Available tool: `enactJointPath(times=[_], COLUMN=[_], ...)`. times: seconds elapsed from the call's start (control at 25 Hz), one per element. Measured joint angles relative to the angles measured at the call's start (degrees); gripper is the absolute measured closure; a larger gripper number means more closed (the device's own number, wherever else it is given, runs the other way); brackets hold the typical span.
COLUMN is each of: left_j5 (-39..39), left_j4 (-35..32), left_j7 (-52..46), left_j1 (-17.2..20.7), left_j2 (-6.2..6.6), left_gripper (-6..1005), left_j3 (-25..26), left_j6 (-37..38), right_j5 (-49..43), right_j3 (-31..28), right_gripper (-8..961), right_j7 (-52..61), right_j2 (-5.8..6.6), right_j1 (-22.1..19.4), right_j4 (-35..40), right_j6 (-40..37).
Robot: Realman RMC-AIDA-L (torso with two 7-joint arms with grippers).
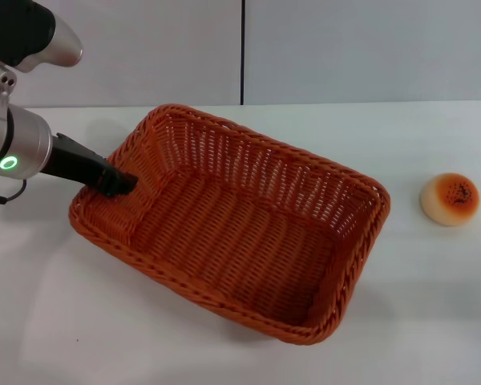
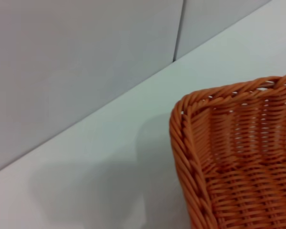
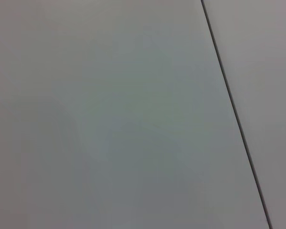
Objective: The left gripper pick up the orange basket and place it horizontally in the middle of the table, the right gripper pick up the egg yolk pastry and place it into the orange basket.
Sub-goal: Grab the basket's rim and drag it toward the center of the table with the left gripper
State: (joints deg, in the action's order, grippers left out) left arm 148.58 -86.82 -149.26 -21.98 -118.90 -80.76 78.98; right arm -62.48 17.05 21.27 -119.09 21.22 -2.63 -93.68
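The orange basket [image 1: 232,220] lies slantwise across the middle of the white table [image 1: 433,305], its open side up and nothing inside it. My left gripper [image 1: 119,184] reaches in from the left, its black fingers closing over the braided rim at the basket's left corner. In the left wrist view only that corner of the orange basket [image 2: 238,157] appears, without the fingers. The egg yolk pastry [image 1: 450,198] sits alone on the table to the right of the basket, well apart from it. My right gripper is out of view.
A pale wall with a dark vertical seam [image 1: 242,52] stands behind the table. The right wrist view shows only a plain grey surface with a dark seam [image 3: 233,109]. Bare tabletop lies in front of the basket and between it and the pastry.
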Motion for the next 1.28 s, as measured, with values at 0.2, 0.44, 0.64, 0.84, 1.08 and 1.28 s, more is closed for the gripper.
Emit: enactJointPath(times=[0.2,0.44,0.64,0.84,1.08,1.28], left_j5=[0.01,-0.03,-0.26,-0.53,-3.3,-5.01], left_j4=[0.64,0.91,1.28,1.01,0.76,-1.15], left_j7=[0.3,0.24,-1.31,-4.83,-7.78,-10.39], left_j1=[0.53,0.76,1.09,1.56,2.83,6.08], left_j2=[0.09,0.18,0.28,0.34,0.4,0.45], left_gripper=[661,789,805,810,816,823], left_j3=[-0.4,0.02,2.66,9.04,14.09,14.34], left_j6=[-2.04,-2.96,-3.79,-3.17,-1.12,-0.01], right_j5=[0.0,0.0,-0.01,-0.01,-0.01,-0.07], right_j3=[0.0,0.0,0.0,0.0,0.0,0.09], right_gripper=[394,398,401,404,408,411], right_j7=[0.0,0.0,0.0,-0.05,-0.07,-0.05], right_j2=[0.0,0.0,0.03,0.07,0.11,0.23], right_j1=[-0.22,-0.17,-0.12,-0.05,0.51,1.22], right_j4=[0.0,0.23,0.94,2.32,4.52,6.04], right_j6=[0.0,-0.17,-0.59,-0.69,-0.2,0.02])
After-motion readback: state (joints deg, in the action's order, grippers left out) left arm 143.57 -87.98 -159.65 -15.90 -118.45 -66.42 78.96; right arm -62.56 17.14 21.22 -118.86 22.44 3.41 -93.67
